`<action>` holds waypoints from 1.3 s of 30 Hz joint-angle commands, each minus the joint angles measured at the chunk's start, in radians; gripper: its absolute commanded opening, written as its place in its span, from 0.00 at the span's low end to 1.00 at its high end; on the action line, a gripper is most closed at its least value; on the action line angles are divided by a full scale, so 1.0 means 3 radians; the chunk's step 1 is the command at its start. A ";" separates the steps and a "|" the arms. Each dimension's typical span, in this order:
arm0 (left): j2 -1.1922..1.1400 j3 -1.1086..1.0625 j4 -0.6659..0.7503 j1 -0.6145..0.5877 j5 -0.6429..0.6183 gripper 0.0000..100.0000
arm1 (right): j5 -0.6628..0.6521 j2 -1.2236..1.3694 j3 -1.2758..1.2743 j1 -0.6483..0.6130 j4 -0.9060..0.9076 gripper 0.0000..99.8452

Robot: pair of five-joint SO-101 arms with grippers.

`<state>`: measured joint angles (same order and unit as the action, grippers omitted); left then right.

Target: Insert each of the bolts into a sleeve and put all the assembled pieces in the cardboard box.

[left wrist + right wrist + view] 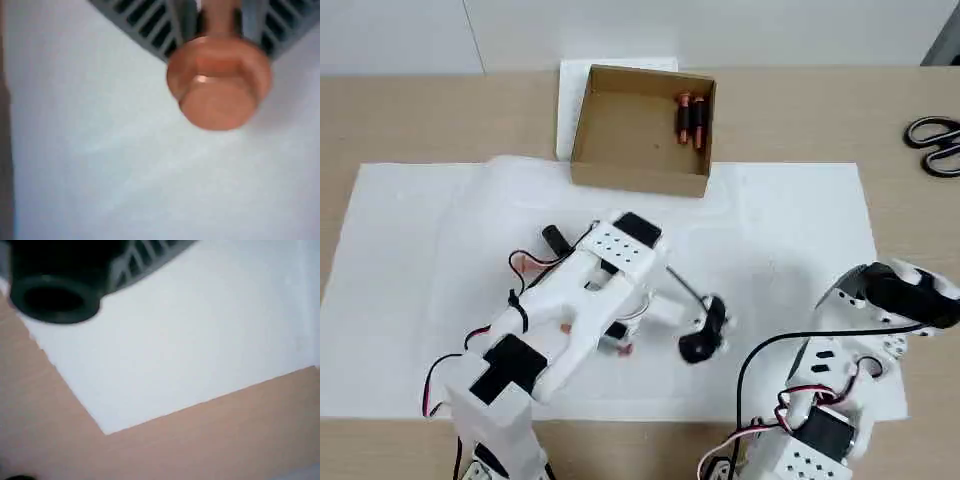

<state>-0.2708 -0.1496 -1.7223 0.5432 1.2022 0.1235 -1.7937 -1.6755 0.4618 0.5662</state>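
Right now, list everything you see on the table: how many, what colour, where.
cardboard box: one, brown, far middle of table.
paper sheet: one, white, covering the table.
assembled pieces: two, orange and black, inside the box.
loose sleeve: one, black, on the sheet by the left arm.
scissors: one pair, dark, table's right edge.
held bolt: one, orange, above the sheet.
held sleeve: one, black, above the sheet's corner.
left gripper: one, grey, shut on held bolt.
right gripper: one, grey, shut on held sleeve.
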 commanded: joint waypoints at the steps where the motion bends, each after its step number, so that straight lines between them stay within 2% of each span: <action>1: 0.0435 0.0294 -0.0102 0.0148 -0.0256 0.01 | -0.0005 -0.0049 -0.0031 -0.0197 0.0003 0.00; 6: 0.1013 0.0519 -0.0102 0.0189 -0.0598 0.01 | -0.0189 -0.0049 -0.0031 -0.0908 0.0003 0.01; 12: 0.1744 0.0555 -0.0102 -0.0164 -0.1151 0.01 | -0.0670 -0.0049 -0.0031 -0.1578 -0.0100 0.01; 21: 0.2787 0.0545 -0.0036 -0.0517 -0.1652 0.01 | -0.0675 -0.0049 -0.0031 -0.1721 -0.0882 0.00; 25: 0.3033 0.0524 0.0389 -0.0517 -0.2527 0.01 | -0.0670 -0.0049 -0.0031 -0.1808 -0.1276 0.00; 30: 0.3079 0.0217 0.1238 -0.0522 -0.3570 0.01 | -0.0665 -0.0049 -0.0031 -0.2309 -0.1337 0.00; 34: 0.3135 0.0146 0.1391 -0.0619 -0.4393 0.01 | -0.0363 -0.0049 -0.0031 -0.2718 -0.1343 0.00; 36: 0.3243 0.0130 0.1391 -0.0680 -0.4659 0.01 | -0.0225 -0.0049 -0.0031 -0.2856 -0.1337 0.00; 39: 0.3427 0.0079 0.1376 -0.0706 -0.4608 0.01 | -0.0184 -0.0043 -0.0031 -0.2984 -0.1332 0.00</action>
<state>0.6912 -0.1204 -1.3387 0.3376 -0.1619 0.0453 -1.7937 -1.6771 -0.3989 0.1887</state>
